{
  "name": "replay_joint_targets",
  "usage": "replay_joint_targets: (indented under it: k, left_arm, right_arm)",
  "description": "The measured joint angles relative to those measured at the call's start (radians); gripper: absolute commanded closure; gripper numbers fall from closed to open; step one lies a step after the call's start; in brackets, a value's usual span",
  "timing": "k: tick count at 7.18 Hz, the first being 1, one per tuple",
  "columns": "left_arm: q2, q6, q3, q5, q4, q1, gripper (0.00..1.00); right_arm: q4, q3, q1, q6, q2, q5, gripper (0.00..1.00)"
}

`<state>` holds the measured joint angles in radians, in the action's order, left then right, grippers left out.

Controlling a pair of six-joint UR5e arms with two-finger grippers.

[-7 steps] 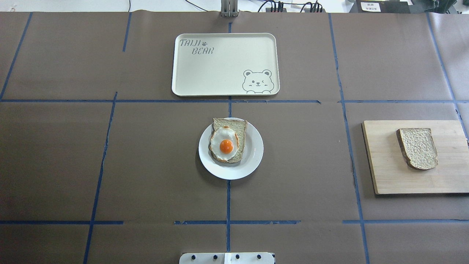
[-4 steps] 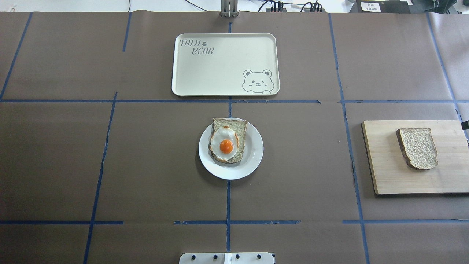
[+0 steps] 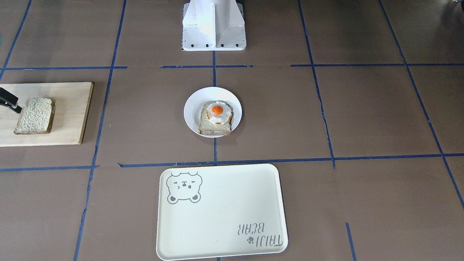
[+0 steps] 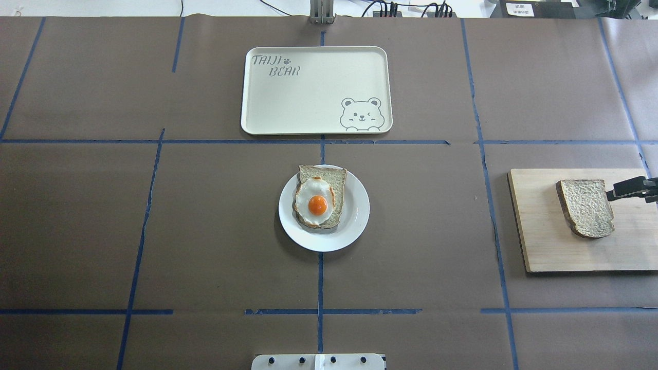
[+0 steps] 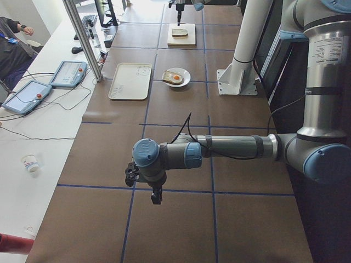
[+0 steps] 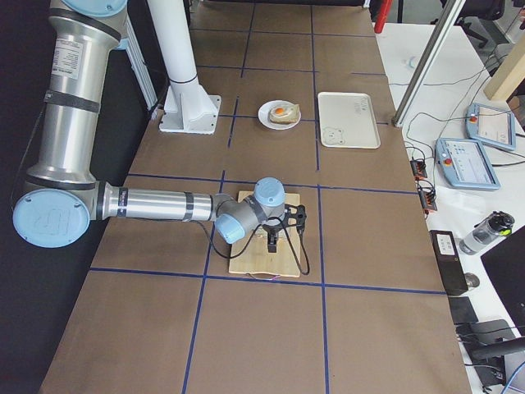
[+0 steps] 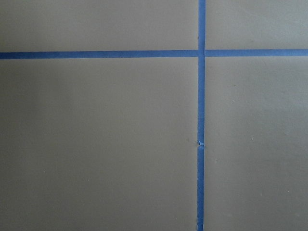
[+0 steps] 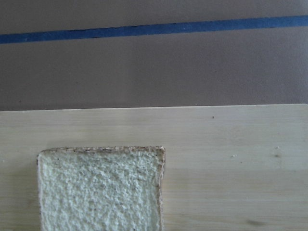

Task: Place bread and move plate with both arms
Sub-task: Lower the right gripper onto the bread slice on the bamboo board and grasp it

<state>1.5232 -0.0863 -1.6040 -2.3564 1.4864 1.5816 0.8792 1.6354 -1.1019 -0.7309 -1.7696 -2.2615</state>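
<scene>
The bare bread slice lies flat on a wooden board at the right; it also shows in the front view and in the right wrist view. The white plate sits mid-table and carries a like slice topped with a fried egg. My right gripper reaches in from the right edge, above the board, its tip at the bread's right edge; its fingers look spread and hold nothing. My left gripper hangs over bare table far to the left; I cannot tell if it is open.
A cream tray with a bear drawing lies beyond the plate. The white robot base stands on the near side of the plate. Blue tape lines cross the brown table cover.
My right gripper has come into the overhead view from the right edge and moved left over the board to the bread's edge. Bread and plate have not moved.
</scene>
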Motion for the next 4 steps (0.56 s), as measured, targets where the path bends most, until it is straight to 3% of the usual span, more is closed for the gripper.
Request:
replay_joint_targets:
  k: [2,4]
  left_arm:
    - [0.000,-0.001,0.002,0.000,0.001,0.000,0.00]
    - [0.000,-0.001,0.002,0.000,0.001,0.000,0.00]
  right_arm:
    - [-0.002,-0.008,0.036,-0.014,0.009,0.012,0.13]
    - [-0.002,-0.012,0.058,-0.016,0.012,0.014,0.29]
